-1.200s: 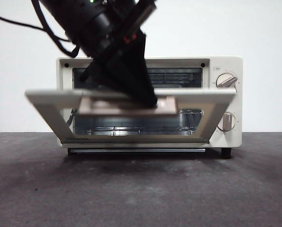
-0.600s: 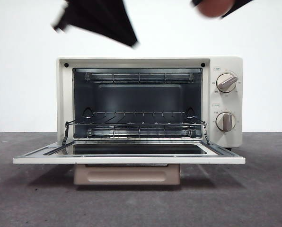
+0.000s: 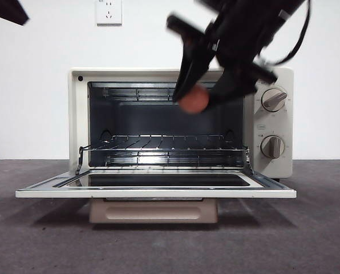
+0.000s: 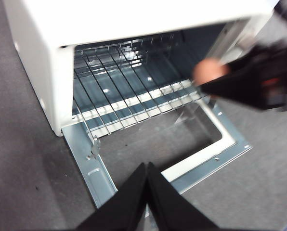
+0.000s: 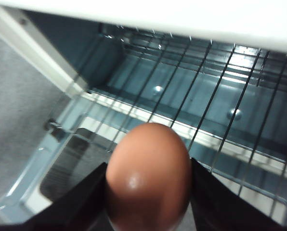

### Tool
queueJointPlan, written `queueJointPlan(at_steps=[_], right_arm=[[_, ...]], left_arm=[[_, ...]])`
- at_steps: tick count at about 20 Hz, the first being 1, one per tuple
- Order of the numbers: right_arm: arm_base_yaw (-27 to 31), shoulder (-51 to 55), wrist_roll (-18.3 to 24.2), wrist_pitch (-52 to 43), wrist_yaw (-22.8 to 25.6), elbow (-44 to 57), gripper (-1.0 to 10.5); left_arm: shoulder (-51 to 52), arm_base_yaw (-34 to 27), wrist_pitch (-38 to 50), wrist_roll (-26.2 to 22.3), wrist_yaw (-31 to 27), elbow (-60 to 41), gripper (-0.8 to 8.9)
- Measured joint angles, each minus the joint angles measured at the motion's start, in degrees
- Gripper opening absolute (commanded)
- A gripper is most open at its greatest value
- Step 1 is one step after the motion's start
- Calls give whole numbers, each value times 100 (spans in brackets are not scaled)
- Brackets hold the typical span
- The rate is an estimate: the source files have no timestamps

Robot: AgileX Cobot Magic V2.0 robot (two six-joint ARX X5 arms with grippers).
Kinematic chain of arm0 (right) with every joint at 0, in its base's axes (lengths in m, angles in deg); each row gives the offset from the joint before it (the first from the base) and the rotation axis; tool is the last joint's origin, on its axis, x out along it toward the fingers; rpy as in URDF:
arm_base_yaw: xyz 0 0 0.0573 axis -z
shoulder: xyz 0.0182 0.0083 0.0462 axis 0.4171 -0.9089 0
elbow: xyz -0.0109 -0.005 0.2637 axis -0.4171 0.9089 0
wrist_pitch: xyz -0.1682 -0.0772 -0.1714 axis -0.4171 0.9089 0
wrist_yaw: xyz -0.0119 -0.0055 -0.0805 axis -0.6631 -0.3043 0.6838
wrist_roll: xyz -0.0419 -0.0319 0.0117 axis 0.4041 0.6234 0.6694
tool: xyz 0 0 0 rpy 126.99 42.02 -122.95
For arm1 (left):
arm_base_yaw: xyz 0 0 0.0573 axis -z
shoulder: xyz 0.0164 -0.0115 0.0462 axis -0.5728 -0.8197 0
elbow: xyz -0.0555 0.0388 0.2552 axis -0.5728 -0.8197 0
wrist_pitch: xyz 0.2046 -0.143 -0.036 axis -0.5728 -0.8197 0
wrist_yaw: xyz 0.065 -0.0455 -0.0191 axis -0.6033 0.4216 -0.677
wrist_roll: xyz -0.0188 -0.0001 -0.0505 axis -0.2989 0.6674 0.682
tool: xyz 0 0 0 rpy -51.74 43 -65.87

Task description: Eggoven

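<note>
With its door [image 3: 156,191] dropped flat and open toward the front of the table [image 3: 39,240], the toaster oven [image 3: 76,114] shows a bare wire rack [image 3: 164,149] across its cavity. High at the mouth of that cavity hangs the right gripper [image 3: 199,94], its two black fingers [image 5: 83,202] pinching the reddish-brown egg [image 5: 148,175] from either side; the right wrist view looks past the egg down onto the rack bars and the door hinge. Its arm is blurred in the front view. The left gripper [image 4: 147,183] sits back above the outer edge of the door, fingers pressed together and holding nothing.

By my reading the step in hand is carrying the egg in. Next the egg should go lower and deeper, under the top lip of the opening, settling between rack bars before release, since a smooth egg can roll off.
</note>
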Motion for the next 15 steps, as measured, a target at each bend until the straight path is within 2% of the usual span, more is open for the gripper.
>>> queueJointPlan(at_steps=[5,15], right_arm=[[151,-844,-17,-57,-4,-326,3],[323,-1204,72,-118,59,-636,3]], left_arm=[[332,-610,-127,0,511,-535,6],[476,-662,-129,0,601,-667,6]])
